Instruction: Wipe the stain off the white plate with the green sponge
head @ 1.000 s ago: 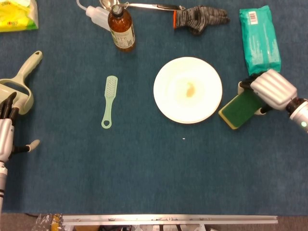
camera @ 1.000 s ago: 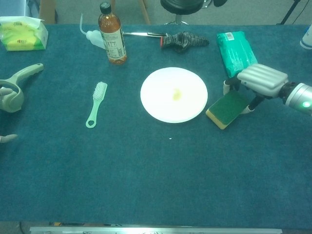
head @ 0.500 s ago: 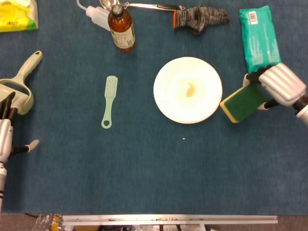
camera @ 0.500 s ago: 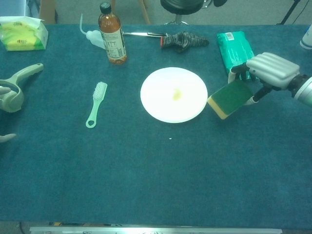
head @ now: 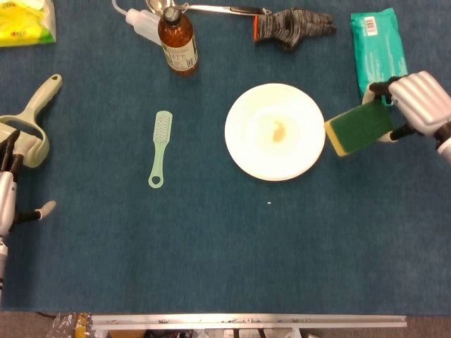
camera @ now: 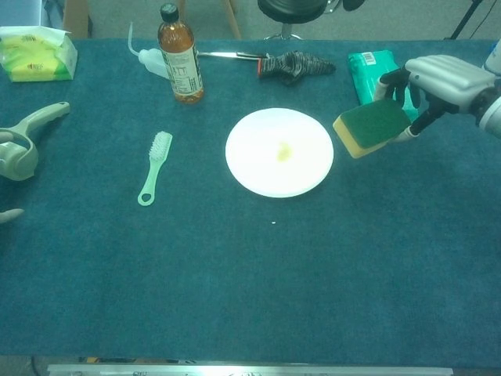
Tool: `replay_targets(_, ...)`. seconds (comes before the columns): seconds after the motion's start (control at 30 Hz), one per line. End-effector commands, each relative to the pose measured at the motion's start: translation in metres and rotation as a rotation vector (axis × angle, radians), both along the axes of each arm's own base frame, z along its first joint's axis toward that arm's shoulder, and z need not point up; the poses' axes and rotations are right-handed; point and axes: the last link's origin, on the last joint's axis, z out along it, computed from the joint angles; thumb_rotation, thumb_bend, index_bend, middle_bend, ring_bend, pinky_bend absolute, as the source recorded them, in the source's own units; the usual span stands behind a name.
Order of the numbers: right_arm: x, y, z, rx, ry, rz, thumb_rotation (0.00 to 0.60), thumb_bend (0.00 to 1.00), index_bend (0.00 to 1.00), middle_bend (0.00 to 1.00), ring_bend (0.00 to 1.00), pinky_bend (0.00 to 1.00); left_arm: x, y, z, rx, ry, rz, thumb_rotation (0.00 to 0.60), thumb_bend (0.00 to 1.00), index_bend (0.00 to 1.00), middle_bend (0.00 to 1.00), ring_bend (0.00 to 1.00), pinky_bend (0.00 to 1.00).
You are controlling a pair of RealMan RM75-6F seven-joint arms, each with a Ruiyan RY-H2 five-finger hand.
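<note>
Green sponge sits gripped in the fingers of the right hand, lifted clear of the tabletop just beside the white plate's right rim. The stain lies at the plate's centre, leftward of the sponge. The left hand rests far off, holding nothing.

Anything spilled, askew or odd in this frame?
Only the expected yellowish stain at the white plate's centre. The right hand holds the green sponge tilted beside the plate. Nothing else stands out.
</note>
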Motion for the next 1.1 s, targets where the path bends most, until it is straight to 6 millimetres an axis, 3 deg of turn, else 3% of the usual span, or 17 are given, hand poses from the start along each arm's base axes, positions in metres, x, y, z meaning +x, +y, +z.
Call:
replay_targets(0.03,0.008,-0.013,-0.001,0.017,-0.007,-0.049,0.6,0.0,0.55,0.6,0.51,0.57,-0.001,-0.001,0.001,0.005,-0.002,0.002,0.6,0.09,0.11,0.0,0.04,0.28)
replay_targets(0.27,0.021,-0.029,-0.007,0.053,-0.013,-0.098,0.6,0.0,0.55,0.6,0.52,0.57,-0.004,-0.003,0.001,0.005,-0.006,0.01,0.6,0.09,0.11,0.0,0.04,0.28)
replay_targets(0.63,0.064,-0.052,-0.016,0.154,0.082,-0.093,0.6,0.0,0.56,0.6,0.52,0.57,-0.007,-0.005,0.004,0.017,-0.015,0.012,0.6,0.09,0.11,0.0,0.04,0.28)
replay_targets(1.1,0.098,-0.052,-0.035,0.197,0.349,-0.007,0.6,0.0,0.56,0.6,0.52,0.57,-0.009,-0.005,0.003,0.024,-0.032,0.009,0.6,0.09,0.11,0.0,0.04,0.28)
